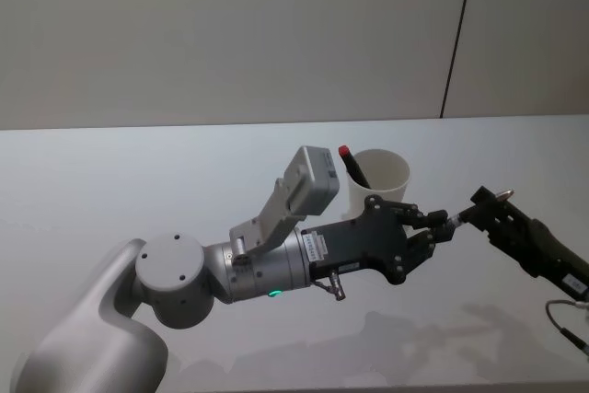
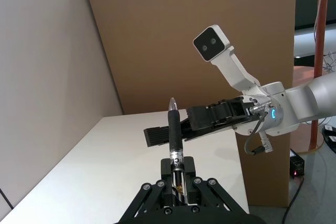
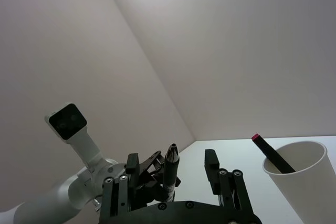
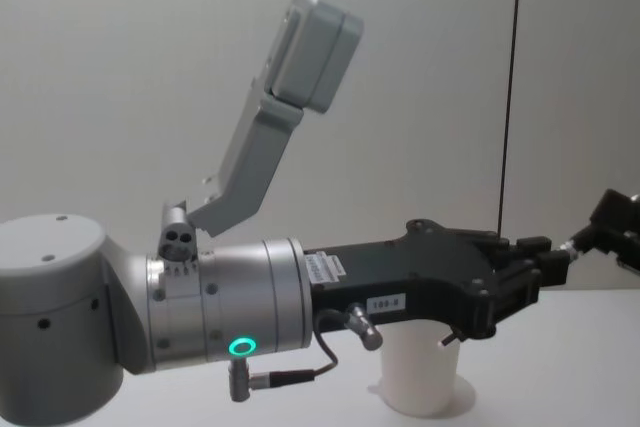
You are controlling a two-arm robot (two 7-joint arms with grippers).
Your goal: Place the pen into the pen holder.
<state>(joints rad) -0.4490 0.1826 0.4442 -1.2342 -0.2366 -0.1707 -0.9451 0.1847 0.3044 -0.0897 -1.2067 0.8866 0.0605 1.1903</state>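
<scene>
A black pen (image 2: 174,139) is held in the closed fingers of the left gripper (image 1: 440,225), with its pointed tip sticking out past them. The pen is kept up in the air above the white counter (image 1: 138,181), just beside the pen holder (image 1: 379,180). The pen holder, a white paper cup, is stood upright on the counter behind the left gripper. Part of the cup is hidden by that gripper in the head view, and in the chest view its top is covered, so that just its base (image 4: 420,377) is seen under the arm. Another black pen with a red end (image 1: 352,165) is already leaned inside the cup, with its red end poking over the rim. The right gripper (image 1: 490,206) is held close to the tip of the held pen, and its fingers (image 3: 211,164) are spread open on either side of that tip. A brown cardboard wall (image 2: 199,35) is seen behind the right arm.
</scene>
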